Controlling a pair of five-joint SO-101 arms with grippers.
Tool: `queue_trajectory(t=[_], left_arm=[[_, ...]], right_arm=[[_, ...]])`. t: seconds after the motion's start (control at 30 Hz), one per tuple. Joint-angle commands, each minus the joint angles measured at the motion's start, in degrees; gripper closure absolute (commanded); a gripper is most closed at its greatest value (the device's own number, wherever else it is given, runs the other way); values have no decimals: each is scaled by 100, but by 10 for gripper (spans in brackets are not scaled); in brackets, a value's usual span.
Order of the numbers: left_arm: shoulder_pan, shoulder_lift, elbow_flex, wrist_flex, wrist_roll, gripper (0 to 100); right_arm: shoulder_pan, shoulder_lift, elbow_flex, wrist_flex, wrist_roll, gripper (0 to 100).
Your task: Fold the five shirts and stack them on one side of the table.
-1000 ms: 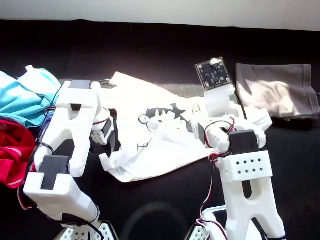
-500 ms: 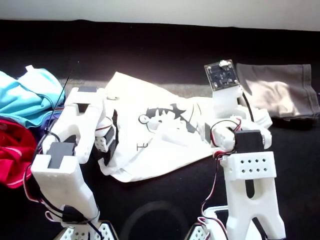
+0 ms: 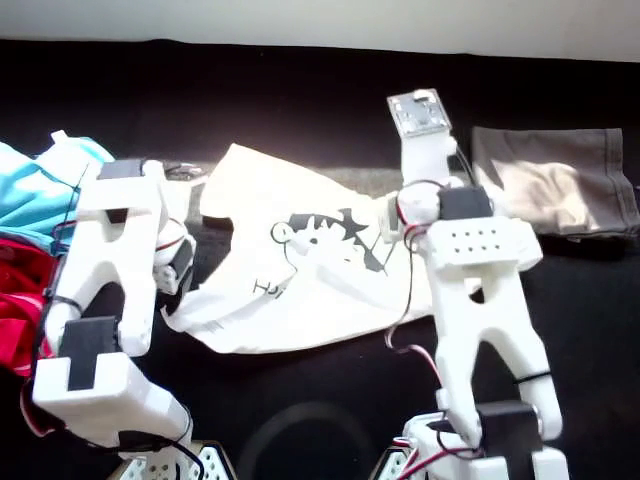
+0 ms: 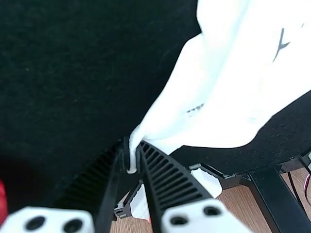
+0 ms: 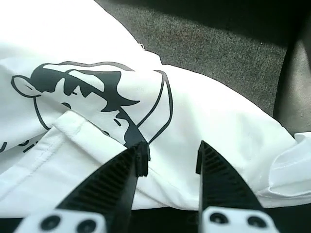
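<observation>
A white shirt (image 3: 300,265) with a black print lies spread and creased in the middle of the black table. My left gripper (image 4: 131,158) is shut on the shirt's left edge (image 4: 138,138), which it holds pinched just off the cloth; in the high view it sits at the shirt's left side (image 3: 183,270). My right gripper (image 5: 170,155) hangs open just above the printed part of the white shirt (image 5: 160,121), near its right side, with nothing between its fingers. A grey folded shirt (image 3: 555,180) lies at the back right.
A cyan shirt (image 3: 40,195) and a red shirt (image 3: 20,300) are heaped at the table's left edge. The black table cloth (image 3: 300,110) is bare behind the white shirt. The table's front edge and a black leg (image 4: 272,194) show in the left wrist view.
The left arm pulled the shirt's edge to the left, and the shirt now lies flatter. The right arm came down a little over the shirt's right side.
</observation>
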Motion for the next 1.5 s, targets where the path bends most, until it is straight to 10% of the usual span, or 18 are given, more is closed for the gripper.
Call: queue_trajectory(t=[0.0,0.2,0.7,0.9,1.03,1.47], left_arm=[[-224,-374,-66,264,-88,990],[-787,-444,-92,308,-79,990],[-1305,-444,-119,466,-105,990],[-1305,-444,-127,475,-97,990],[-1305,-444,-127,475,-97,990],[-1270,-391,-2202,475,-62,990]], right_arm=[[-462,1323,-2220,110,-325,787],[-989,4040,-5279,-242,-1380,711],[-2044,8927,-10264,-242,-1363,714],[-2009,9499,-10299,-286,-404,746],[-2009,9552,-10290,-277,440,998],[-901,8215,-11389,716,809,992]])
